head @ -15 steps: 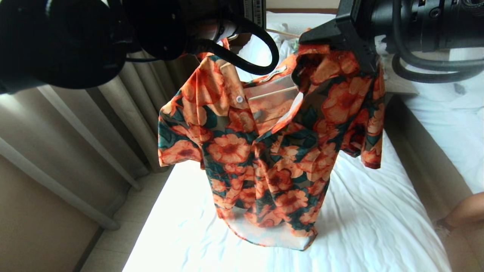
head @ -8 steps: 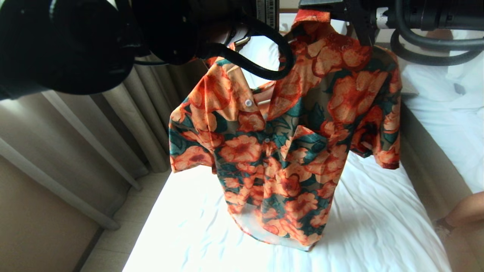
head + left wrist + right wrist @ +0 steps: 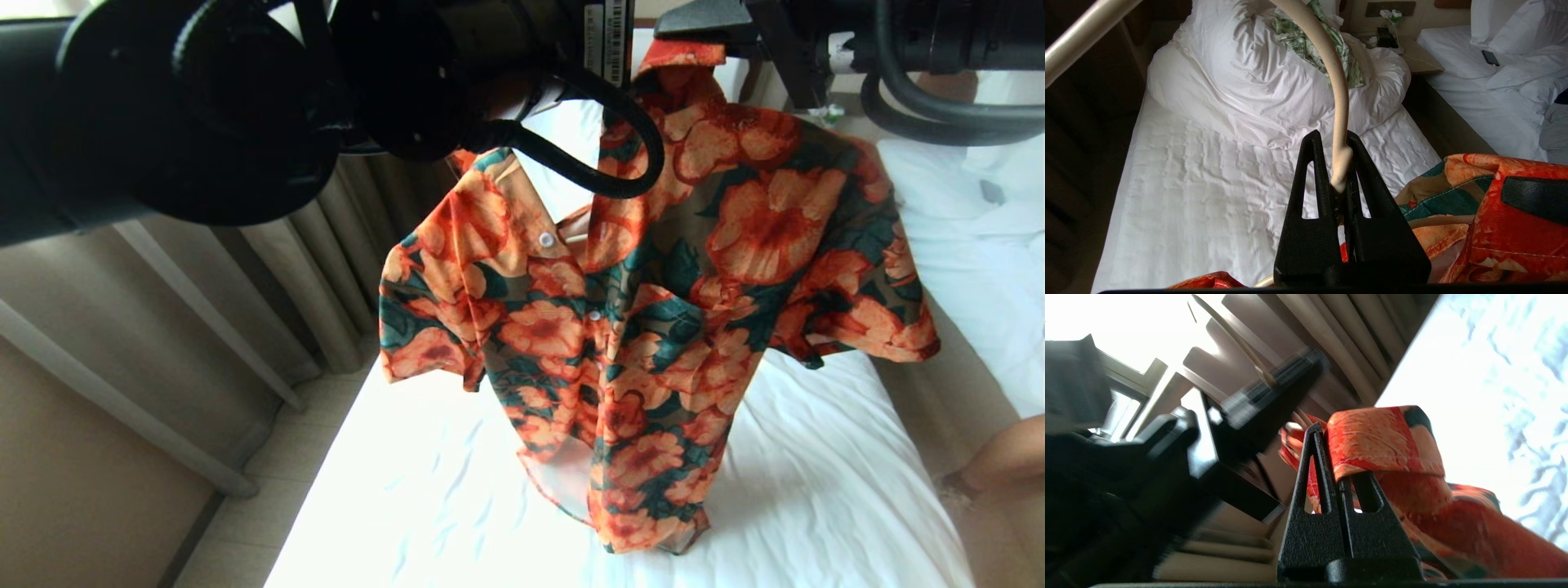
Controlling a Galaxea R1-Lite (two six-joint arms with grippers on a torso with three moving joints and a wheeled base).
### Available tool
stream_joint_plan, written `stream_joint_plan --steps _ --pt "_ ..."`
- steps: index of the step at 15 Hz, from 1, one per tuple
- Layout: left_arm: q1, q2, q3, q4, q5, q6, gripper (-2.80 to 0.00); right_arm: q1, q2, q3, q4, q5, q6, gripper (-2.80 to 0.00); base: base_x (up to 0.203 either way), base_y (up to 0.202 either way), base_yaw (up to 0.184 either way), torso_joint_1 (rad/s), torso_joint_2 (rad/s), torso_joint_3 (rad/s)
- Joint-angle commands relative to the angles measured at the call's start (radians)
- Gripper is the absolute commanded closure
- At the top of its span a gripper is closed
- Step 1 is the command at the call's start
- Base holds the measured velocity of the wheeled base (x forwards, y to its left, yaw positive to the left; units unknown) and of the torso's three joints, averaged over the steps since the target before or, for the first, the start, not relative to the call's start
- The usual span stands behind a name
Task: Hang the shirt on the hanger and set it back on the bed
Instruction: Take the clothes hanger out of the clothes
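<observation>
The orange-flowered shirt hangs in the air over the bed, front facing me, both sleeves spread. The cream hanger rises with its curved hook from between the fingers of my left gripper, which is shut on the hanger's neck just above the collar. My right gripper is shut on a fold of the shirt at the collar, close beside the left one. In the head view both arms cross the top and the left one hides its grip point.
Beige curtains hang left of the bed. A bunched white duvet carries a green-and-white garment at the head end. A nightstand and a second bed lie right. Part of a person shows at the right edge.
The shirt has shifted right in the head view and its front has closed over most of the hanger bar. Its right sleeve has swung outward. Both arms moved right with it.
</observation>
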Motion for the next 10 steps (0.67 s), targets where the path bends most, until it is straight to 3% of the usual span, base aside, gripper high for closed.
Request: stream_joint_plan --steps 1,10 --pt "0.004 -0.005 0.000 -0.002 0.005 0.001 0.00 -0.011 -0.004 0.002 0.010 0.000 0.002 0.00 0.000 0.000 0.000 0.000 0.00 0.000" --pt "0.032 -0.011 0.000 -0.002 0.006 0.007 0.00 -0.068 -0.093 0.068 0.015 0.004 -0.023 0.00 0.000 0.000 0.000 0.000 0.00 0.000"
